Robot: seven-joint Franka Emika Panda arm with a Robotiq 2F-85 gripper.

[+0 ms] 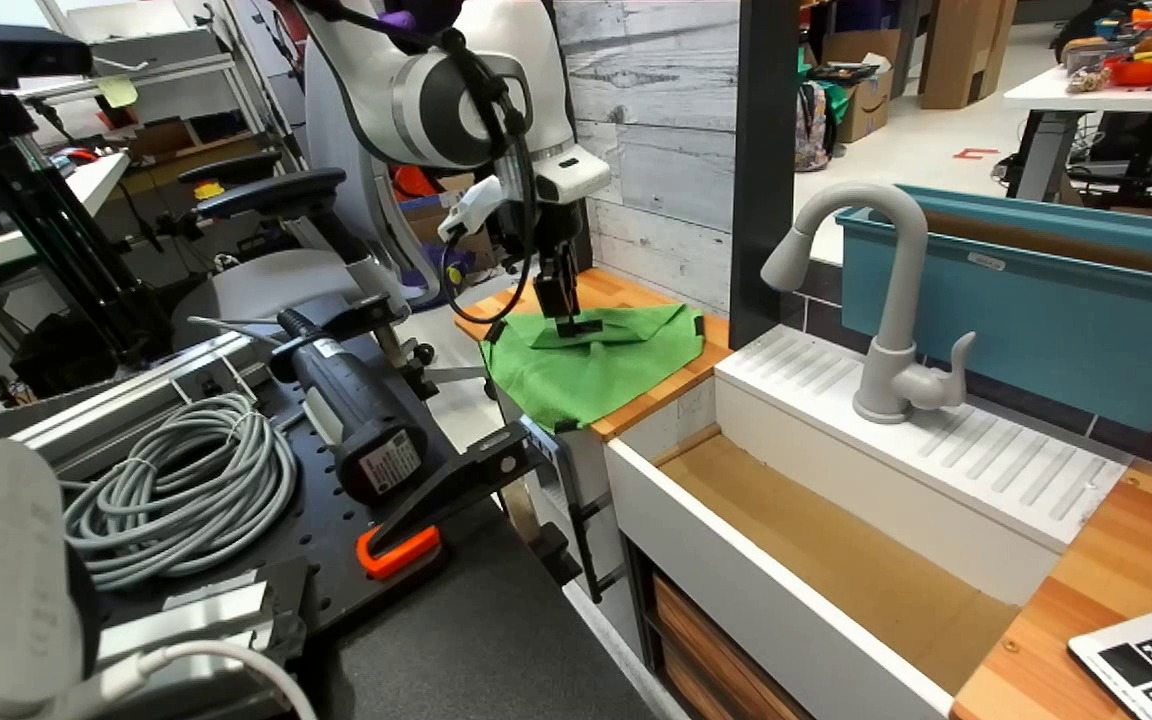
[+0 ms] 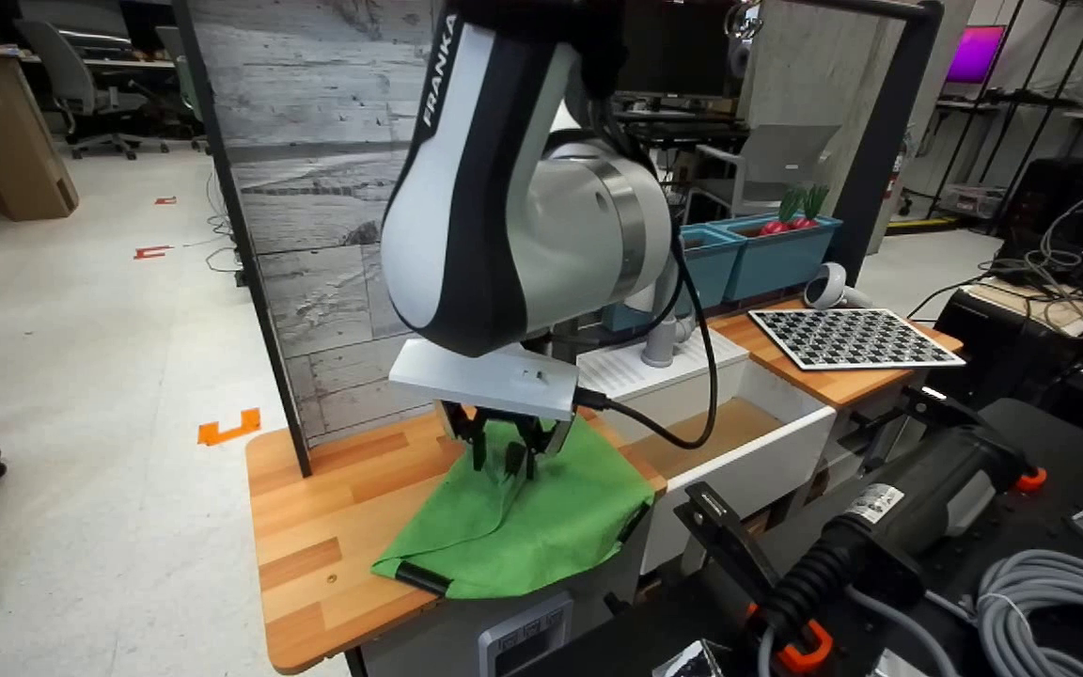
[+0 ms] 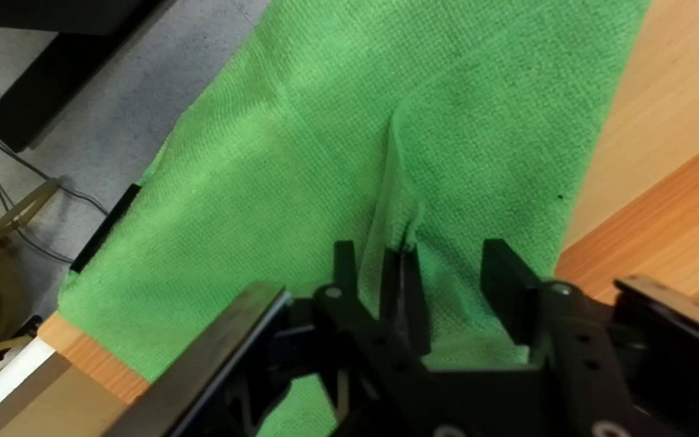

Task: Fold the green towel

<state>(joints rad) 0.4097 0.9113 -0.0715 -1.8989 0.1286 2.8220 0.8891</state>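
Note:
The green towel (image 1: 586, 385) lies folded and rumpled on the wooden counter (image 2: 316, 527). It also shows in an exterior view (image 2: 560, 527) and the wrist view (image 3: 252, 188). Part of it hangs over the counter's edge. Black strips sit on its edges, such as one at the front (image 2: 422, 576) and one at the side (image 3: 107, 227). My gripper (image 3: 420, 244) points down at the towel with its fingers apart. Another black strip (image 3: 407, 291), with raised cloth at its end, stands between the fingers, nearer the left one. Gaps show on both sides of it.
A white sink (image 1: 786, 580) with a grey faucet (image 1: 896, 300) adjoins the counter. A plank wall (image 2: 316, 235) with a dark post rises behind the towel. A black table (image 1: 456, 640) holds a black tool (image 1: 361, 420) and coiled cable (image 1: 186, 490). A patterned board (image 2: 856, 338) lies beyond the sink.

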